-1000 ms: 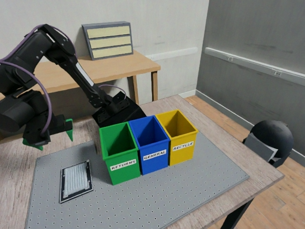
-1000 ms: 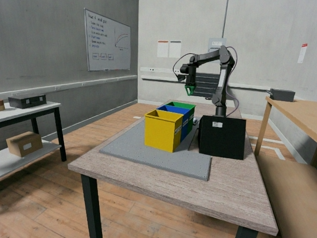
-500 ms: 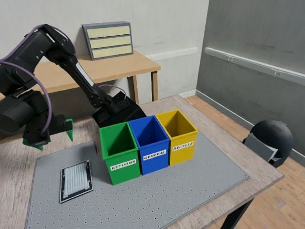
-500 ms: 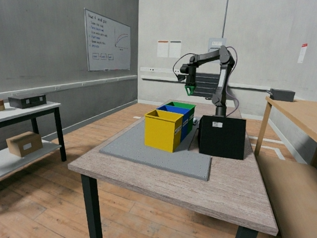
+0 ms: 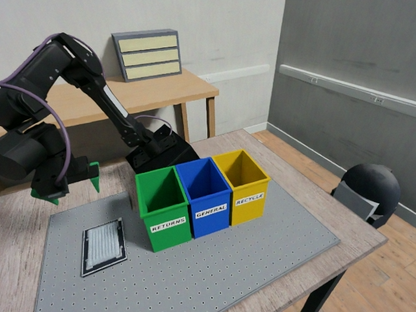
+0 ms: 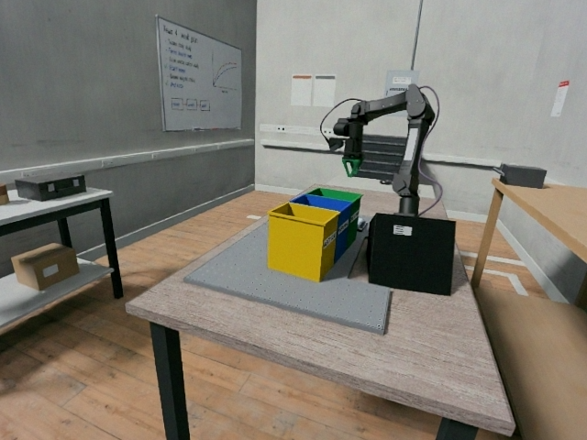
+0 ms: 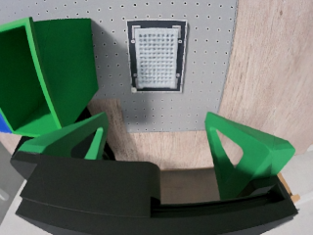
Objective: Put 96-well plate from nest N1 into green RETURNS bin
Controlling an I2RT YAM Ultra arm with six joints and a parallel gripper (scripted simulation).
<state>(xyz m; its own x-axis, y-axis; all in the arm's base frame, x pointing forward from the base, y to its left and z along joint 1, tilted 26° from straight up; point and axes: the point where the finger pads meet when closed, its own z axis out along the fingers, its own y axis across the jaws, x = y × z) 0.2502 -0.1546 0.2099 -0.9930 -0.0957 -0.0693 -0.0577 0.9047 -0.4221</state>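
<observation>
The white 96-well plate (image 5: 101, 240) (image 7: 156, 66) lies flat in its black plate nest (image 5: 85, 253) (image 7: 131, 59) on the grey perforated mat (image 5: 201, 268) (image 7: 205, 59), left of the bins. The green bin labelled RETURNS (image 5: 163, 206) (image 6: 347, 208) (image 7: 44, 73) stands upright, nearest the nest. My gripper (image 5: 72, 189) (image 6: 351, 167) (image 7: 156, 117), with green fingers, is open and empty. It hangs high above the table, behind the plate and left of the green bin.
A blue GENERAL bin (image 5: 205, 199) (image 6: 326, 215) and a yellow RECYCLE bin (image 5: 243, 186) (image 6: 298, 241) stand upright in a row touching the green one. The arm's black base box (image 5: 164, 153) (image 6: 411, 250) sits behind the bins. A dark helmet (image 5: 371, 191) is off the table's right side.
</observation>
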